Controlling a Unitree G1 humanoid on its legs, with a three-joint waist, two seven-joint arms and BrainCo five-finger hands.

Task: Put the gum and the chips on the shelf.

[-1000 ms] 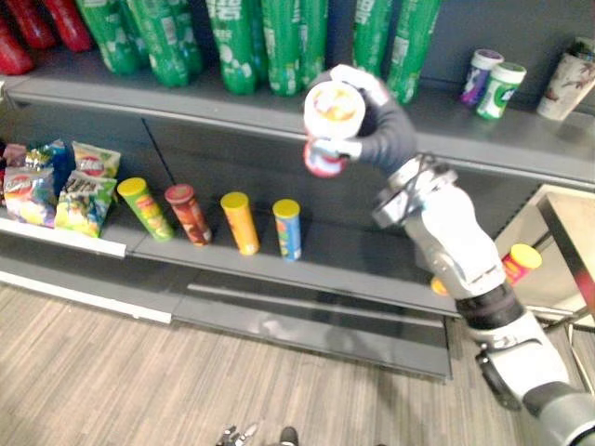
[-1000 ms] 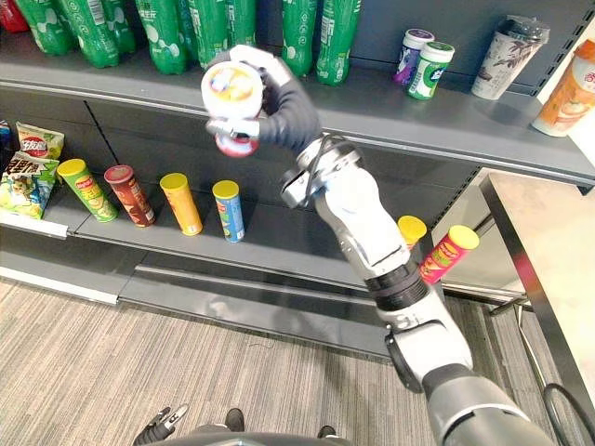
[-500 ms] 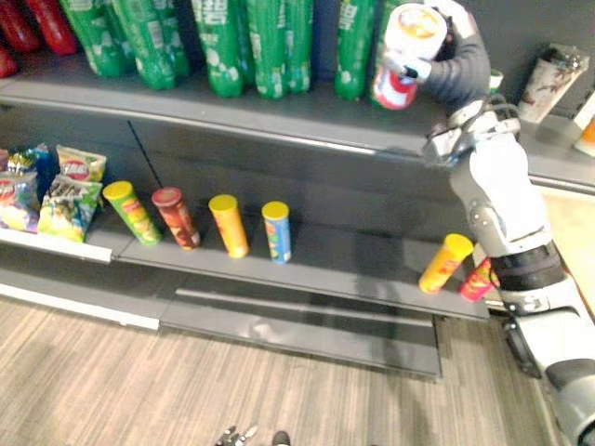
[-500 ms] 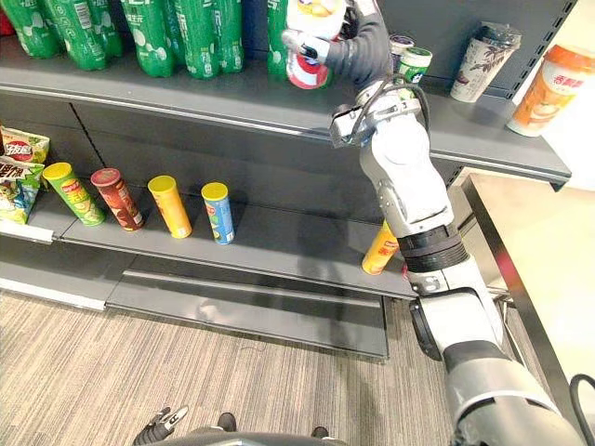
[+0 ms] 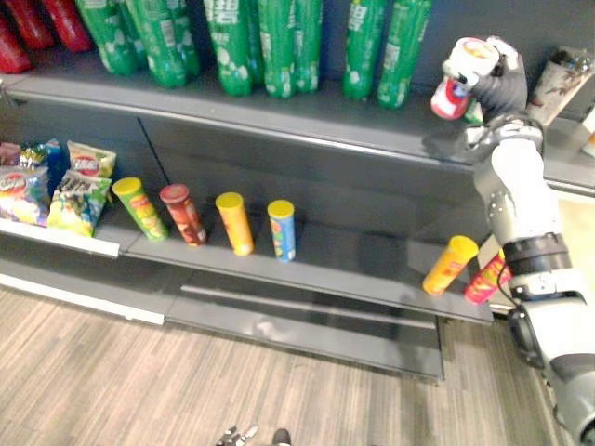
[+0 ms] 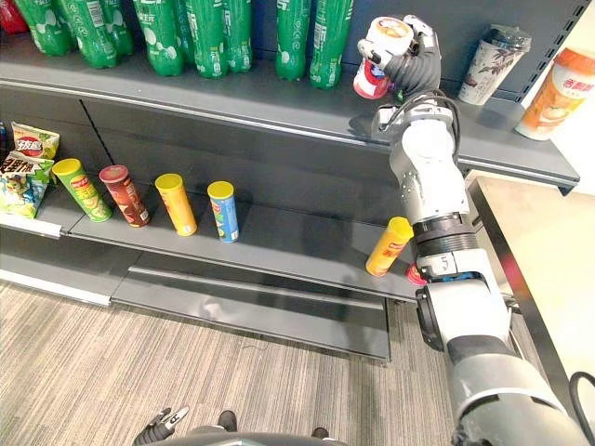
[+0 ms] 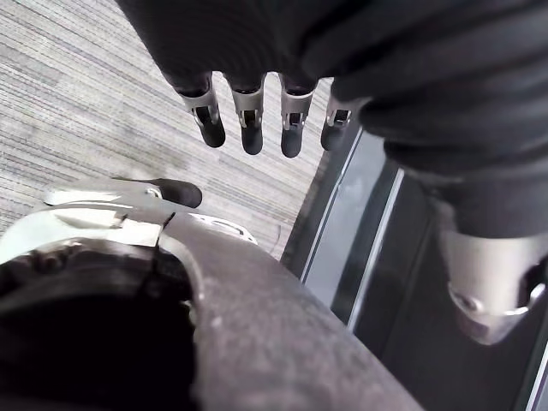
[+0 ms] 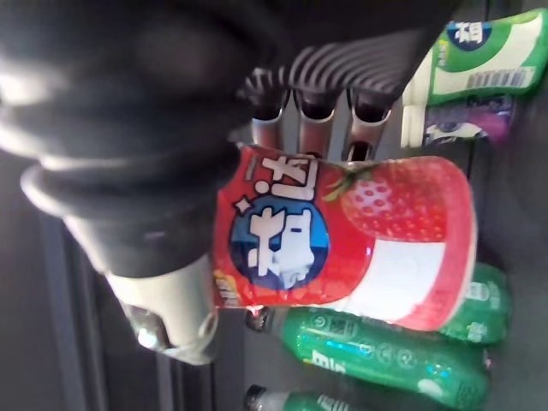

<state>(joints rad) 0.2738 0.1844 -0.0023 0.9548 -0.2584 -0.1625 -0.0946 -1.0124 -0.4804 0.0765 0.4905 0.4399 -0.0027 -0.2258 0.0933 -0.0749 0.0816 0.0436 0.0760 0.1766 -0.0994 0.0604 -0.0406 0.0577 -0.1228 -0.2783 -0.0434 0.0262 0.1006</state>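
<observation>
Holding the gum jar (image 6: 379,58) up in the right hand (image 6: 414,56), fingers and thumb wrapped right round the red-and-white body, strawberry print facing the wrist camera. Tilted, white lid uppermost, hanging just above the right part of the upper shelf (image 6: 232,98). Not resting on it, as far as can be made out from here. Just past the row of green bottles (image 6: 214,37), with a green-topped jar (image 8: 479,60) and a purple jar (image 8: 467,120) right behind the fingers. Further right on the same shelf, a patterned cup (image 6: 488,63) and an orange cup (image 6: 558,88).

Down on the lower shelf (image 6: 297,246), four chip tubes (image 6: 177,203) standing in a row: green, dark red, yellow, blue. Also a yellow tube (image 6: 389,246) leaning at the right end, beside a red tube (image 5: 485,281). Chip bags (image 5: 79,190) way over at the far left.

Left hand (image 7: 248,111) hanging low over the striped floor (image 7: 86,103), fingers straight and relaxed, holding nothing.
</observation>
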